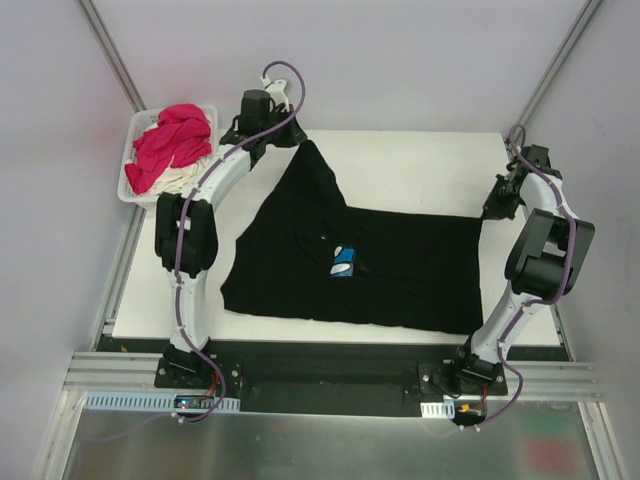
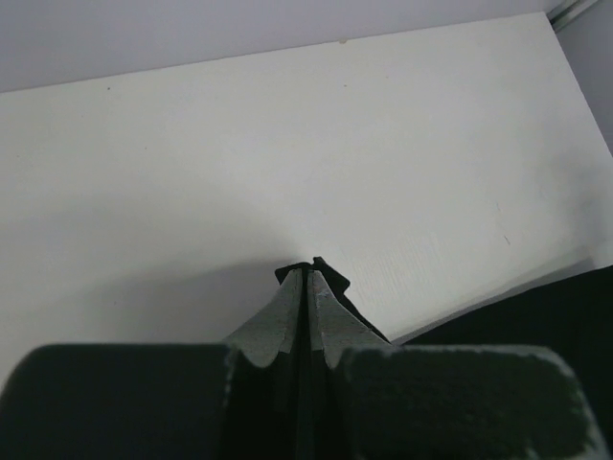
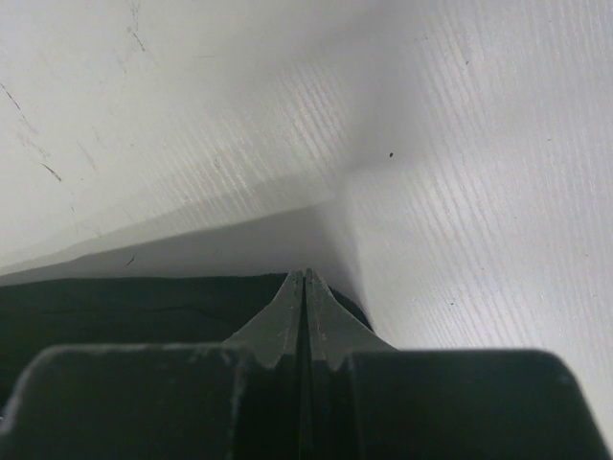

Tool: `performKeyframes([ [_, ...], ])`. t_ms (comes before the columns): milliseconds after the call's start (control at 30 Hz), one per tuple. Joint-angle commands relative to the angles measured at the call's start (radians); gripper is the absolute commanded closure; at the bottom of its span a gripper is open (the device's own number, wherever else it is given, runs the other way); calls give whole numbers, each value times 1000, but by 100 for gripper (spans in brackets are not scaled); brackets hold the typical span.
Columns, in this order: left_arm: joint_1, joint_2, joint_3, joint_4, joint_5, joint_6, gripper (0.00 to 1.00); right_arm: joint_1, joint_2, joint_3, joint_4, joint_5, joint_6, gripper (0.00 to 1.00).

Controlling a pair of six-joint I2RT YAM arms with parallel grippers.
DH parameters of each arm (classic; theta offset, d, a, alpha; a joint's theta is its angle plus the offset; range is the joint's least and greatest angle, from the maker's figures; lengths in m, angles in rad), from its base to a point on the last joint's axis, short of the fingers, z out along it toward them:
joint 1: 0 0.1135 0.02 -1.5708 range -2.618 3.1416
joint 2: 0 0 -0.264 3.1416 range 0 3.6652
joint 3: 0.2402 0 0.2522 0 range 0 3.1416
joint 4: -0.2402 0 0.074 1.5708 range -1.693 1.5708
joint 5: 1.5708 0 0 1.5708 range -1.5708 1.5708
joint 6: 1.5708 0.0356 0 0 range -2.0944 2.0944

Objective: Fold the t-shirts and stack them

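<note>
A black t-shirt lies spread on the white table, its blue and white print crumpled near the middle. My left gripper is shut on the shirt's far left corner. A nub of black cloth pokes out between its fingertips in the left wrist view. My right gripper is shut on the shirt's far right corner, and black cloth runs off to the left of its closed fingers. The magenta-pink t-shirt and the cream t-shirt lie bunched in a basket.
The white plastic basket stands off the table's far left corner, beside the left arm's elbow. Grey walls close in the back and both sides. Metal frame rails run along the corners. Both arm bases sit at the near edge.
</note>
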Motion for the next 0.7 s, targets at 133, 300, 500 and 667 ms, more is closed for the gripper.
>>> performKeyframes([
  [133,14,-141,-76,105,36,49,100,-18,-77,-29,28,-15,10,99],
  [300,30,-171,-116,129,36,46,100,-26,-85,-29,28,-10,8,99],
  [500,36,-185,-119,137,30,49,100,-32,-95,-39,26,-14,10,99],
  [667,44,-208,-126,151,25,50,100,-32,-102,-42,26,-24,5,99],
])
